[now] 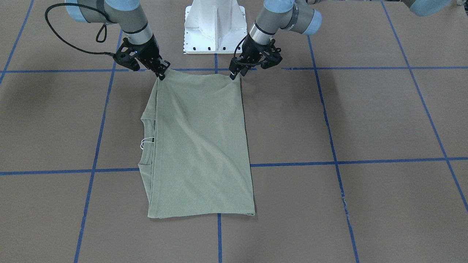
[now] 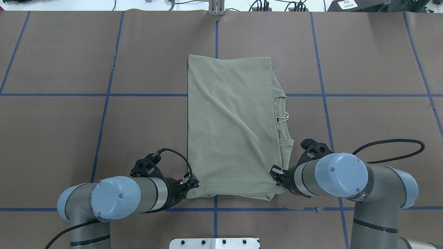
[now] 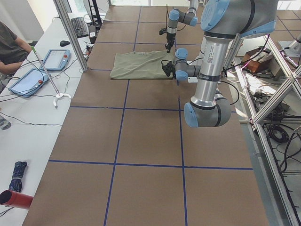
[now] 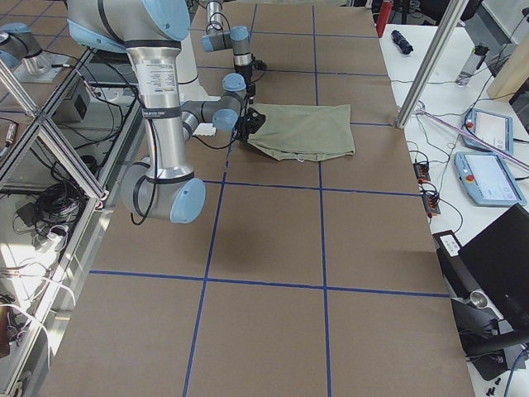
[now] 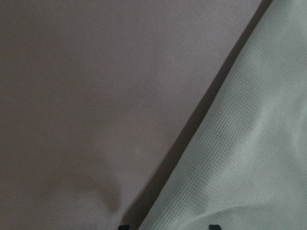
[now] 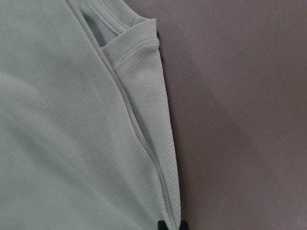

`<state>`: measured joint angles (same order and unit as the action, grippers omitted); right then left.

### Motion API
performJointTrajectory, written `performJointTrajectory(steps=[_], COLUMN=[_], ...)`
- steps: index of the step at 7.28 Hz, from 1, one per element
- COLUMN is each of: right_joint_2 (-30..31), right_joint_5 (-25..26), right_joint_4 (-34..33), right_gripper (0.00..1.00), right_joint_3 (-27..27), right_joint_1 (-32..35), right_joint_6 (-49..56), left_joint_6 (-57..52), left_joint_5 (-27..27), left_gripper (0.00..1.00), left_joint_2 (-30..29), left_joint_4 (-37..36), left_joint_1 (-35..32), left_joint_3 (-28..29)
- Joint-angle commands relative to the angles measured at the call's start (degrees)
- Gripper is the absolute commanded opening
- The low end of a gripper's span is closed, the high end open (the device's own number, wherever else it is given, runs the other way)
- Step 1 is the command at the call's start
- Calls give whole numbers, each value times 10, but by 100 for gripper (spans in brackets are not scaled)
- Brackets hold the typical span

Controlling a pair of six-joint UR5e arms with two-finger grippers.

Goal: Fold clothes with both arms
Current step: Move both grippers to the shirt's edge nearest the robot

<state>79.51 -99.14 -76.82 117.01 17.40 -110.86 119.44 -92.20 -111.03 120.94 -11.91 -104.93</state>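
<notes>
Sage-green shirt (image 2: 228, 128) lies part-folded mid-bench (image 2: 69, 121), its near edge at both arms. The right end effector (image 2: 277, 173) is clamped on one near corner. The left end effector (image 2: 192, 183) has its fingertips apart astride the other. Likely best: close the left, then lift both corners level so the fold lands square.

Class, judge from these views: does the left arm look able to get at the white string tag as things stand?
Probably not easily. The left gripper is at a near corner of the shirt, while the string tag lies uncovered at the opposite edge, with the right gripper closer.
</notes>
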Motion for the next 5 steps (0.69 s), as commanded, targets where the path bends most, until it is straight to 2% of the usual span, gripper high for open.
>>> performJointTrajectory(steps=[1, 2, 3, 5], right_joint_2=[0, 1, 0, 0], right_joint_5=[0, 0, 0, 0], right_joint_4=[0, 0, 0, 0], right_gripper=[0, 0, 0, 0], right_joint_3=[0, 0, 0, -1], right_joint_1=[0, 0, 0, -2], right_joint_6=[0, 0, 0, 0], left_joint_6=[0, 1, 0, -1], left_joint_5=[1, 1, 1, 0], left_gripper=[53, 31, 0, 0], left_joint_2=[-1, -1, -1, -4], left_joint_4=[0, 0, 1, 0], left_joint_1=[1, 3, 3, 4], left_joint_3=[9, 12, 11, 6])
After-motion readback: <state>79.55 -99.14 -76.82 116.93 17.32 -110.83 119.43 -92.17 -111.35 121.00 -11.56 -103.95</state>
